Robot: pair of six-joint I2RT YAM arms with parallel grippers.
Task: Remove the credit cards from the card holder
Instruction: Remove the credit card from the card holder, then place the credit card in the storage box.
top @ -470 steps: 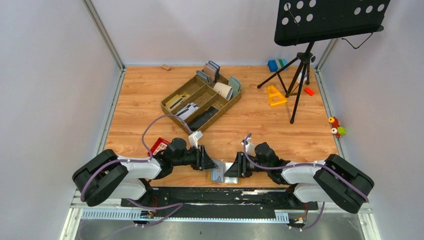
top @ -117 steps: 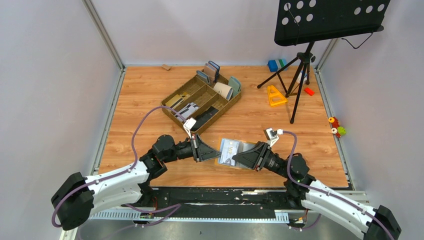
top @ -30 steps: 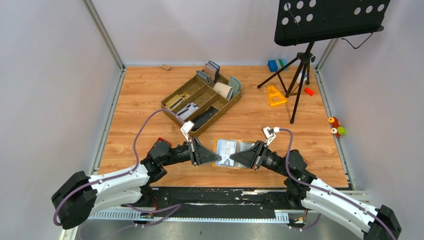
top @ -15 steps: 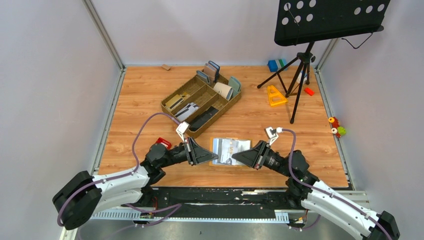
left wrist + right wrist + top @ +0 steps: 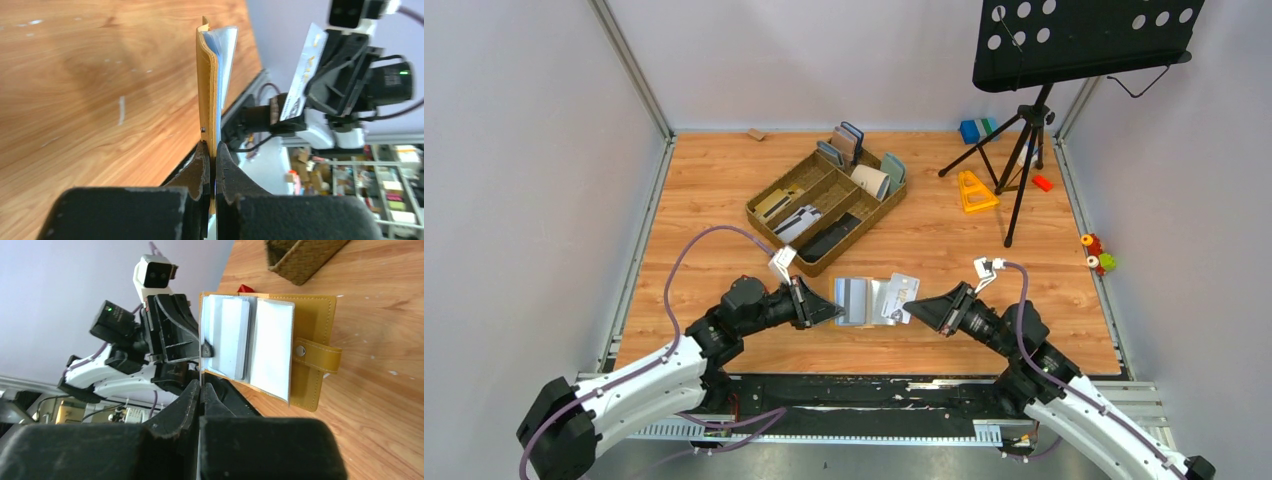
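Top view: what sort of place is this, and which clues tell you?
Probably a robot test cell: left arm and right arm at a walled wooden table, with stray props like a music stand.

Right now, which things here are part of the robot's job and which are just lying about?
In the job: yellow card holder, clamped by the left gripper; credit card, pinched by the right gripper.
Lying about: woven tray, music stand, blue block, yellow triangle.

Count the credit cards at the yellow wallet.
2: one card in the right claw, clear of the wallet; another in a wallet slot. More may be hidden in the sleeves.
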